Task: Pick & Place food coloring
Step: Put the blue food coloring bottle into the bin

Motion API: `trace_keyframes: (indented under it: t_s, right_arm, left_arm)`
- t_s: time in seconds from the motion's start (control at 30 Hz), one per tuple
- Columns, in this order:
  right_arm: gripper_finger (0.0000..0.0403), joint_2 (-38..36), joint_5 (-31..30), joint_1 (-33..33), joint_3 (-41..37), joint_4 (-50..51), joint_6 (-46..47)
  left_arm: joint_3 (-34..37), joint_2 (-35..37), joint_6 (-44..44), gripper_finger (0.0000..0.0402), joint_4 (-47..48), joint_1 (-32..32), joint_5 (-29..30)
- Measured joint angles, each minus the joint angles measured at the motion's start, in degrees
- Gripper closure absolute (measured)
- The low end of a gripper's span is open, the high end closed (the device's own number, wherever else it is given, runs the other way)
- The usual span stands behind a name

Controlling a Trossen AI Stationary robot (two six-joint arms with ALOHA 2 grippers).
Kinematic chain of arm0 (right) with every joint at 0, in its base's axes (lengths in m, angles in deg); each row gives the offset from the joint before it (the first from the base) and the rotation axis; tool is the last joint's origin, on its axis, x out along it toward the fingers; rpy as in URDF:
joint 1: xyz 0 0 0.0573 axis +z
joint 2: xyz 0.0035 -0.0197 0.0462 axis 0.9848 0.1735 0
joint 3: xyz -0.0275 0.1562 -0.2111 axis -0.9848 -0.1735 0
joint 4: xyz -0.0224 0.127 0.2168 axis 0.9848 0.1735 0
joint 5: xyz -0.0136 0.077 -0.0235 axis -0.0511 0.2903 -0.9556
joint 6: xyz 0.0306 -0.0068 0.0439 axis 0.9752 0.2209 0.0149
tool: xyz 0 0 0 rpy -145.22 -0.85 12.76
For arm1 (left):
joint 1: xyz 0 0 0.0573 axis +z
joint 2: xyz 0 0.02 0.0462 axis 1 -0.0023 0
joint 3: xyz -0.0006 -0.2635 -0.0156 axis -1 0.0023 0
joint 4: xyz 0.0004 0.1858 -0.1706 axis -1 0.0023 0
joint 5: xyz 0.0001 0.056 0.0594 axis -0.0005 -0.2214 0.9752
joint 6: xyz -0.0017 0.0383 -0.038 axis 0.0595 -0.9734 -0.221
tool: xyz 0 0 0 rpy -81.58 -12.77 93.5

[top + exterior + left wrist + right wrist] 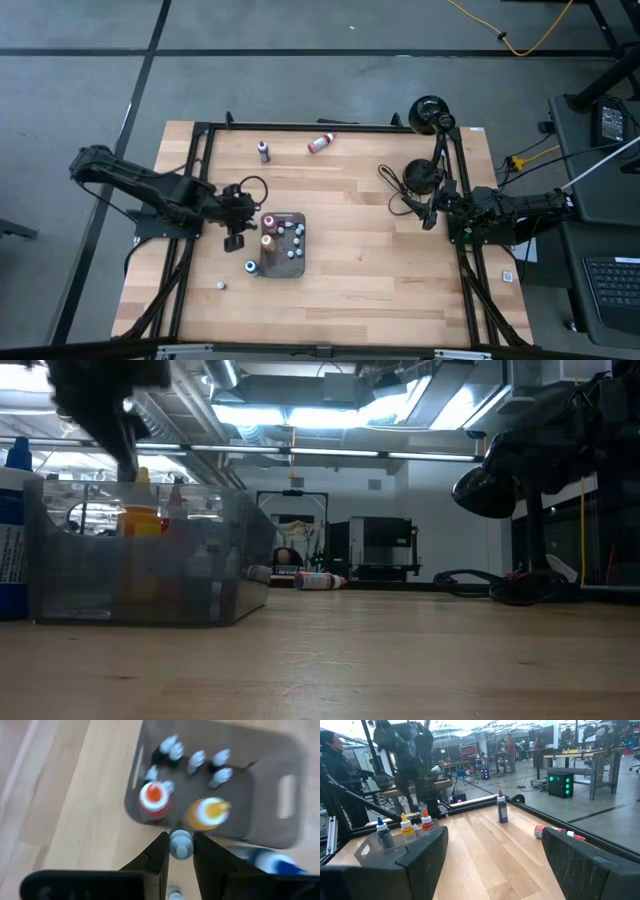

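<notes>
Left gripper (181,851) pinches small grey-capped bottle (181,843) beside tray (280,827); we judge it light, rigid, slippery. Right gripper (492,857) spread, idle.

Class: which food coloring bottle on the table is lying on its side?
The red-and-white bottle near the table's far edge; it lies flat, while the dark bottle beside it stands upright.

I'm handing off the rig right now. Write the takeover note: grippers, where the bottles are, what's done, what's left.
Left gripper: shut on a small white-capped bottle, just outside the tray.
Right gripper: open, parked at the table's right edge.
Done: several bottles in the tray, including a red one and an orange one.
Left: held bottle; blue-capped bottle beside the tray; dark bottle and red bottle at the far edge.
</notes>
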State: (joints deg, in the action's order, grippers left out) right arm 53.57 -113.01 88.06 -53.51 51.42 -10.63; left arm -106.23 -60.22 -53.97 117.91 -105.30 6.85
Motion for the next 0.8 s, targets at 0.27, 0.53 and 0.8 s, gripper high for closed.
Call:
trace_keyframes:
  t_s: [0.27,0.53,0.8]
  right_arm:
    - [0.008,0.0,0.0,0.0,0.0,0.0,0.0]
    - [0.008,0.0,0.0,0.0,0.0,0.0,0.0]
    - [0.008,0.0,0.0,0.0,0.0,0.0,0.0]
  left_arm:
    - [-14.4,-2.1,-0.9,0.0336,8.2,-2.8,1.9]
    - [-27.7,-11.8,-4.5,0.0336,14.5,-3.7,4.3]
    - [-33.6,-23.3,-5.5,0.0336,15.7,-1.8,5.0]
